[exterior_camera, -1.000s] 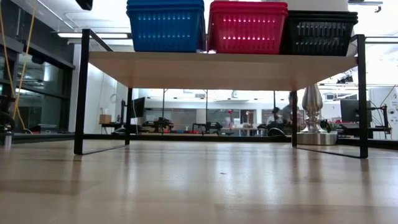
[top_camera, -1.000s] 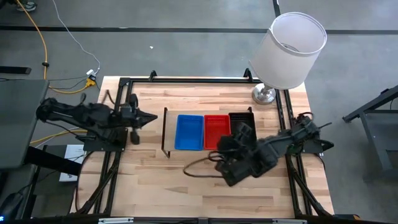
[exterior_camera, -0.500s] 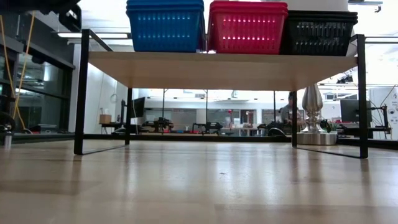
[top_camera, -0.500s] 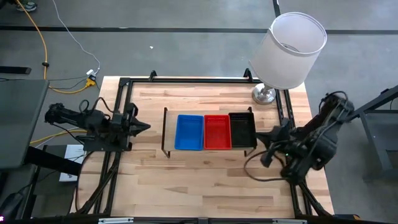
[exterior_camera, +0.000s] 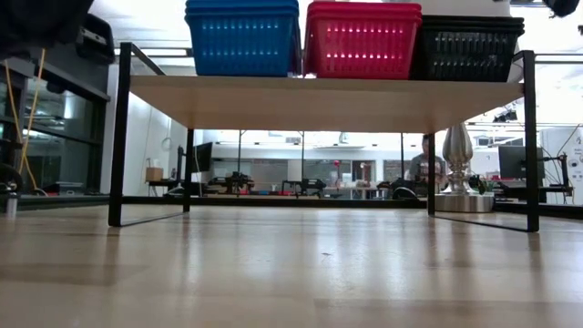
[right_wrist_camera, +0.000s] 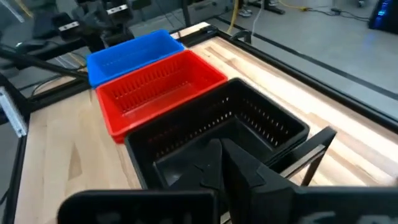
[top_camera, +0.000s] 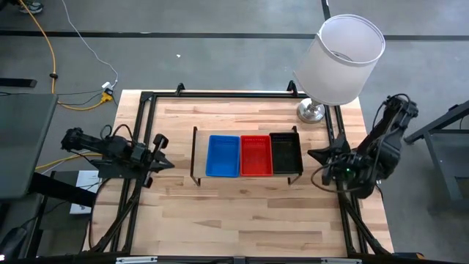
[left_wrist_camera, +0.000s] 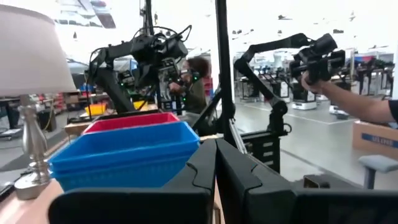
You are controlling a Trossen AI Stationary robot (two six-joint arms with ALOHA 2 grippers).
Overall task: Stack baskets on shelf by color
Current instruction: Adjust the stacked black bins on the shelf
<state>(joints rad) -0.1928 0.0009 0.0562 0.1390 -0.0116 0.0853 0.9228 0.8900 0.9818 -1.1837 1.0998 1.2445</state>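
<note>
Stacking looks finished: blue (top_camera: 223,155), red (top_camera: 256,155) and black baskets (top_camera: 286,152) sit on the shelf (top_camera: 195,156) between both tools. Left tool (top_camera: 163,151) and right tool (top_camera: 315,157) are clenched, empty. Next: park the arms.

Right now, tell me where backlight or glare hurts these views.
Low view: bright room lights behind the shelf blow out the background, and light shines through the red stack. Left wrist view: washed-out sky-bright hall behind the blue stack. High view: even light, soft shadows only.
</note>
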